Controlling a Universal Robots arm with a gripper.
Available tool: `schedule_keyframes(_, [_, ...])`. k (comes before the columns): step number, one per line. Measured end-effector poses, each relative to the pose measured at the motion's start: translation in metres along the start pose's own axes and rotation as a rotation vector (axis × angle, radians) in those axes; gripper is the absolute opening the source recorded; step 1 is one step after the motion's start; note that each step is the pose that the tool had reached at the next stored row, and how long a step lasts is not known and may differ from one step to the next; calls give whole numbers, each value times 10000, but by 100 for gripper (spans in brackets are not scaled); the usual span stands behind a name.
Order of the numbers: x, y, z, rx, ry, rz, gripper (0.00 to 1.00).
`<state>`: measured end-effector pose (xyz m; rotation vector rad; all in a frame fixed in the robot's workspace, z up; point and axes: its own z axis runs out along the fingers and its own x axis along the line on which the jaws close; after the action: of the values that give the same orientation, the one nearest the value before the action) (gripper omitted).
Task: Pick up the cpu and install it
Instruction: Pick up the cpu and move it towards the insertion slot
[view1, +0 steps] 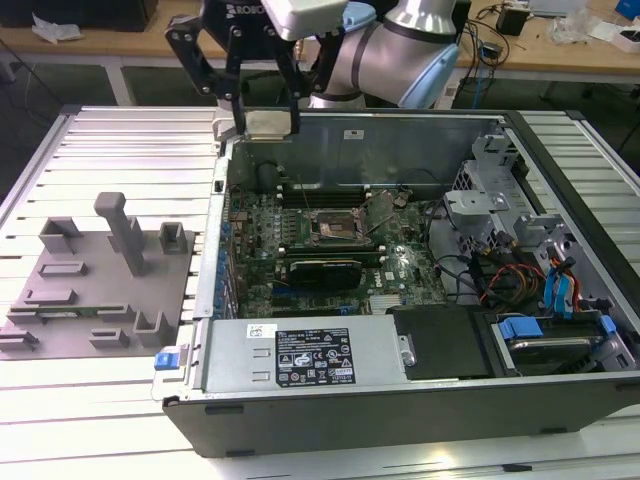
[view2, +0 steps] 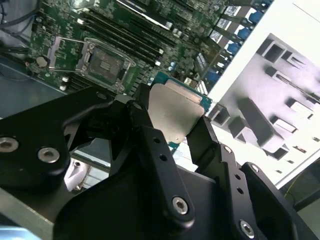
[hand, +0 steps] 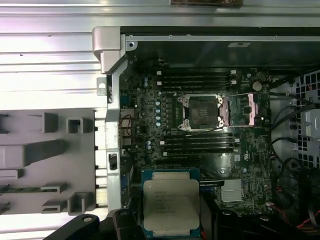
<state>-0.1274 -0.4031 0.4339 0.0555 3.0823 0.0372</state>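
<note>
The cpu (view1: 266, 123), a flat square chip with a silver top, is held in my gripper (view1: 262, 112), which is shut on its edges. In the exterior view it hangs above the back left corner of the open computer case (view1: 400, 405). Both wrist views show the cpu (view2: 175, 112) (hand: 170, 202) between the black fingers (view2: 145, 125), high above the board. The empty socket (view1: 333, 228) (hand: 200, 112) (view2: 105, 62) on the green motherboard (view1: 260, 270) stands with its metal frame swung open, to the exterior view's right of and below the gripper.
A grey fixture block (view1: 90, 280) with posts and slots lies on the slatted table at the exterior view's left. Inside the case are the power supply (view1: 300, 355), drive cages (view1: 480, 200) and loose cables (view1: 500, 275) at the right. Memory slots (hand: 197, 79) flank the socket.
</note>
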Motion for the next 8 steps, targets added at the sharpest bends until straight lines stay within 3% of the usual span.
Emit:
schedule_keyframes(4, [-119,4,7,0,0,0,55])
schedule_keyframes(6, [-245,9,14,1,1,0,55])
schedule_keyframes(8, [-317,11,18,1,0,1,55])
